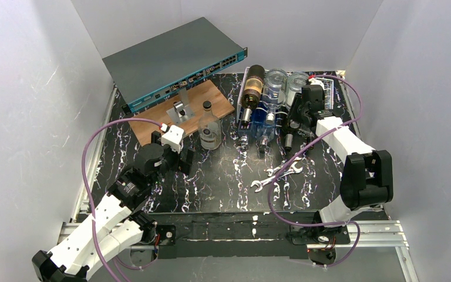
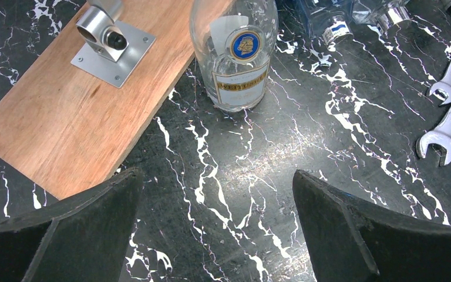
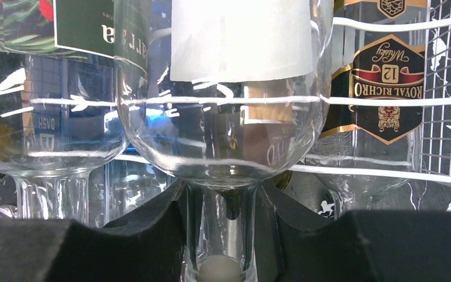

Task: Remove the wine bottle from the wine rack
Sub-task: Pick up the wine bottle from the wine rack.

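The clear wine bottle [image 3: 223, 135], cradled on the wine rack [image 3: 387, 100], is pinched at its neck by the right gripper [image 3: 222, 226].

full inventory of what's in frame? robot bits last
network switch: 1, grey-teal, back left, tilted
wooden board: 1, brown, in front of the switch
metal bracket: 1, silver, on the board
upright bottle: 1, clear, beside the board
wine rack: 1, white wire, back right
dark bottle: 1, dark glass with label, rack's left side
blue bottle: 1, blue, rack's front
white-label clear bottle: 1, clear, on the rack
black-label bottle: 1, clear, next to it
other rack bottles: clear, count unclear
wrenches: 2, silver, centre-right
table: 1, black marbled
left gripper: open, holds nothing
right gripper: shut on the white-label clear bottle's neck
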Action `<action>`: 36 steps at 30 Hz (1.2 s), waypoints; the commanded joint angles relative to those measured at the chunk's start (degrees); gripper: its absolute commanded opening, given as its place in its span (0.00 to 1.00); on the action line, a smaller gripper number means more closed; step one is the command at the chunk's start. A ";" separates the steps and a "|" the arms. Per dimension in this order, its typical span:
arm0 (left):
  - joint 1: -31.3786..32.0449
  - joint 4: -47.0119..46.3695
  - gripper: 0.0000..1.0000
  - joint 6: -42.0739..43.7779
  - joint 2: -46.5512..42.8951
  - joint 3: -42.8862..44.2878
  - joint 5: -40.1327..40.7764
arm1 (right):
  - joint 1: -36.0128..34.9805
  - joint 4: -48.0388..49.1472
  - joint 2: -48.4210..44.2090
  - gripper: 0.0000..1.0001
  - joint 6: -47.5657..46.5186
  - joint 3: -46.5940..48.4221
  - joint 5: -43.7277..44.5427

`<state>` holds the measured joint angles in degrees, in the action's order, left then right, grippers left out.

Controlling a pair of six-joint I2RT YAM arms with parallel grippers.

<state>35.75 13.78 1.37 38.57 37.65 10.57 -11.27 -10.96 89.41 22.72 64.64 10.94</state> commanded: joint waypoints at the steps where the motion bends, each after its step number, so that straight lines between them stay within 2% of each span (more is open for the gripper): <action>1: -0.33 0.45 0.98 0.74 -0.25 0.32 1.08 | 0.66 2.93 -1.82 0.05 -0.72 -0.68 0.42; 2: -0.33 0.46 0.98 0.74 -0.25 0.32 1.05 | 0.91 3.07 -2.45 0.01 -0.81 -0.88 -0.02; 11: -0.33 0.35 0.98 0.74 -0.17 0.22 0.52 | 4.50 3.05 -8.12 0.01 -1.06 -0.77 -3.52; 36: -0.33 0.37 0.98 0.66 -0.47 0.21 -0.33 | 8.36 2.00 -13.71 0.01 -1.84 0.66 -6.60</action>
<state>35.73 13.78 1.52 38.57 37.65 10.52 -3.51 -17.17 80.73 20.84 62.87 3.46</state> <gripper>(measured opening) 0.983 0.448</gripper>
